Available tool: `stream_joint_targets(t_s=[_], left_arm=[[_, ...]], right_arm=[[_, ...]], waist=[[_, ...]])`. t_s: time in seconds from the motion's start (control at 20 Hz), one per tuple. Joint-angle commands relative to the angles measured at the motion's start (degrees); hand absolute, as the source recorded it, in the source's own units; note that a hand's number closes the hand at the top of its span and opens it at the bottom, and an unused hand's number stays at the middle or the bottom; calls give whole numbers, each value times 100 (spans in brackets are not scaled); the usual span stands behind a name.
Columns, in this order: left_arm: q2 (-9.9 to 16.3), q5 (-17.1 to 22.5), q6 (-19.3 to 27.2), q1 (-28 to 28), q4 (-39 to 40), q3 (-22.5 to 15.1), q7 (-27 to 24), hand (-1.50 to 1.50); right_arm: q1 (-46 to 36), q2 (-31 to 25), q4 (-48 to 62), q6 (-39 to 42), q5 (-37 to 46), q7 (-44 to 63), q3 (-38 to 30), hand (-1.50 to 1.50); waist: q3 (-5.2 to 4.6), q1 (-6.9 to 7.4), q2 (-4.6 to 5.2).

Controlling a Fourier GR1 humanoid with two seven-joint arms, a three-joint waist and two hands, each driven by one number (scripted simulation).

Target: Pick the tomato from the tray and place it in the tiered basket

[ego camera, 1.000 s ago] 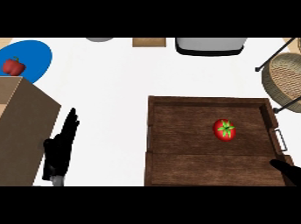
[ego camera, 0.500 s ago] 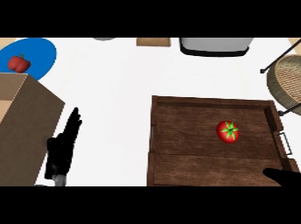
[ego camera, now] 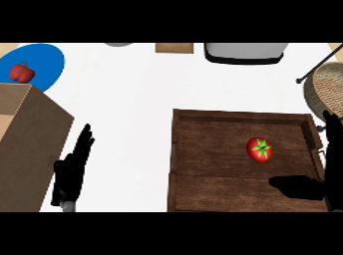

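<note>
A red tomato [ego camera: 260,149] with a green stem lies on the right half of the dark wooden tray [ego camera: 211,139]. My right hand [ego camera: 340,167] rises over the tray's right edge, fingers straight and thumb stretched left below the tomato; it is open and a little apart from the tomato. The wicker tiered basket [ego camera: 336,92] stands at the far right, partly cut off by the view's edge. My left hand [ego camera: 73,169] rests open on the white counter to the left of the tray, fingers pointing up.
A cardboard box [ego camera: 16,144] fills the left side beside my left hand. A blue plate [ego camera: 46,62] with a red pepper [ego camera: 21,72] lies at the back left. A grey and white appliance [ego camera: 246,52] and a small wooden board [ego camera: 174,47] sit at the back.
My right hand has come up from the lower right corner along the tray's right edge, nearer the tomato. The view has shifted slightly. The left hand has stayed put.
</note>
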Motion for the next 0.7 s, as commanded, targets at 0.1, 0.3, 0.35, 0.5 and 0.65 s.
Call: stream_joint_targets(t_s=[0.1, 0.3, 0.35, 0.5, 0.65], left_arm=[[-30, -25, 97, 57, 68, 54, 170, 0], [-18, -21, 61, -54, 81, 74, 381, 0], [96, -5, -27, 46, -54, 99, 354, 0], [5, 68, -69, -13, 223, 198, 185, 0], [-18, 3, -102, 329, -25, 22, 176, 0]], right_arm=[[-379, 474, 413, 1100, 167, 1510, 338, -150], [-937, 1103, 950, 1188, 362, 1600, 345, -150], [-885, 1037, 1256, 1106, 144, 1213, 25, -150], [-1311, 1469, 1190, 1474, 350, 1598, 173, -150], [-1206, 1615, 1767, 1316, 429, 1163, 41, -150]], waist=[[-19, -55, 8], [-12, -56, 10], [-4, -63, 11], [-12, -95, 4], [-4, -67, 6]])
